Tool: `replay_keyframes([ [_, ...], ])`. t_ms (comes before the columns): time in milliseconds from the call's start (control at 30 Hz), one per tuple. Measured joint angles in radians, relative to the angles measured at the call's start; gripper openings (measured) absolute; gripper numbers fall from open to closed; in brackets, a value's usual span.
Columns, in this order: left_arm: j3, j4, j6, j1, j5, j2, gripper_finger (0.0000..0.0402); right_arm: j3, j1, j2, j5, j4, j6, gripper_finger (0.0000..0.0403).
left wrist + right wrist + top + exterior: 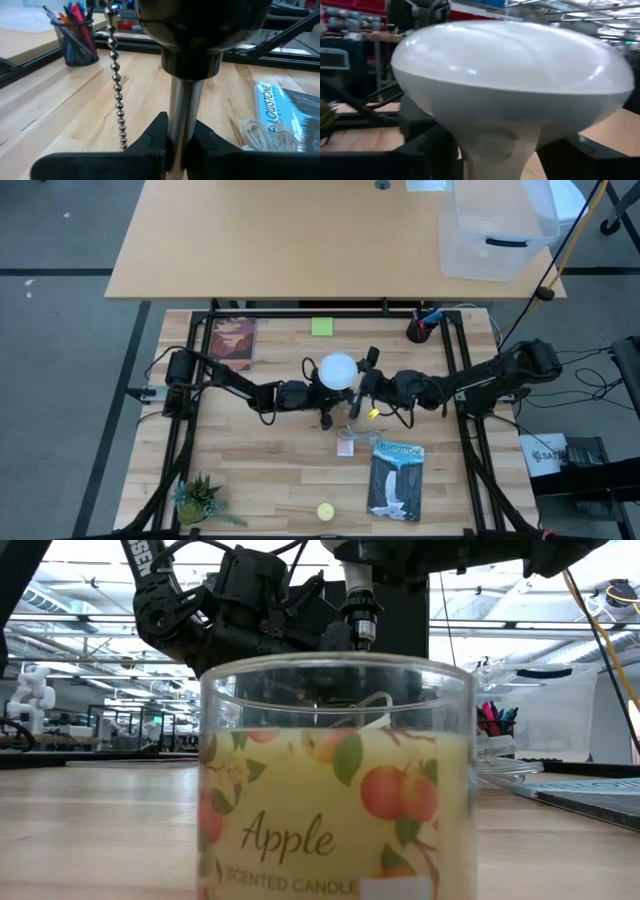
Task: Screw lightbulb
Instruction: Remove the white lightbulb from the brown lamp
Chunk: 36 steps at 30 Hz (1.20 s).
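bright even light, blurred wrist close-ups

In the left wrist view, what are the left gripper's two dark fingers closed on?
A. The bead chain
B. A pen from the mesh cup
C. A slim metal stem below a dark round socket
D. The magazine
C: the left gripper has its fingers pressed on both sides of the metal stem, while the bead chain hangs free beside it, and the pen cup and the magazine lie farther off.

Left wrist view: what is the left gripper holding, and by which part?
The left gripper is shut on a lamp's thin metal stem, gripping it just below the socket.
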Motion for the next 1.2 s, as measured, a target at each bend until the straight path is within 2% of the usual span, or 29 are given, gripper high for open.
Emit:
replay_keyframes([
  [300, 0.0, 0.007, 0.046, 0.004, 0.12, 0.0, 0.003, 0.0, -0.08, -0.085, -0.234, -0.153, 0.0, 0.022],
  [633, 0.0, 0.007, 0.058, 0.018, 0.238, 0.0, 0.003, 0.001, -0.219, -0.105, -0.6, -0.198, -0.046, 0.0216],
  [833, 0.001, 0.007, 0.059, 0.019, 0.346, 0.0, 0.003, 0.002, -0.274, -0.104, -0.845, -0.189, -0.073, 0.0215],
  [1067, 0.001, 0.008, 0.058, 0.019, 0.423, 0.0, 0.003, 0.002, -0.294, -0.103, -0.96, -0.18, -0.083, 0.0215],
  [1200, 0.002, 0.009, 0.048, 0.019, 0.452, 0.0, 0.003, 0.002, -0.293, -0.102, -0.978, -0.159, -0.07, 0.0215],
])
